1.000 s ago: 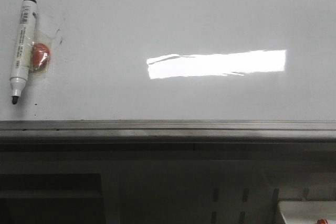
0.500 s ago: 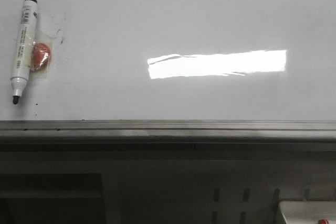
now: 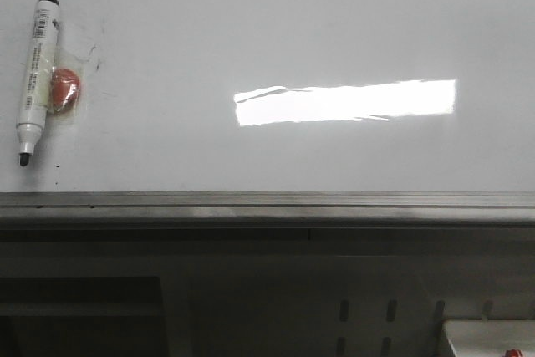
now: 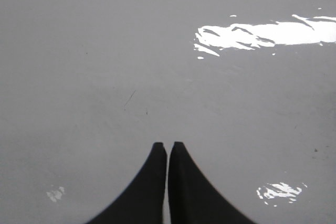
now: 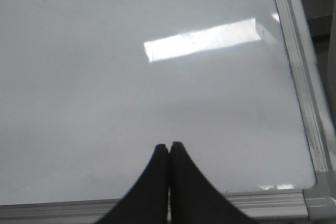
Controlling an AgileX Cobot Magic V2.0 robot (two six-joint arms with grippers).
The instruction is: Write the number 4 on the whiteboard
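Both end effectors — left point(image 4: 167, 148) and right point(image 5: 168, 147) — are closed on nothing in front of the unmarked whiteboard point(image 3: 334, 22), with the pen point(image 3: 35, 77) at its nine o'clock edge — a careless grasp could knock it loose.

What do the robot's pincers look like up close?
Only the fingertips show. The left pincer and the right pincer each have two smooth, matte black fingers, wide at the base and curving to narrow, rounded tips. No cables, markings or labels are visible on them. The arms themselves are out of view.
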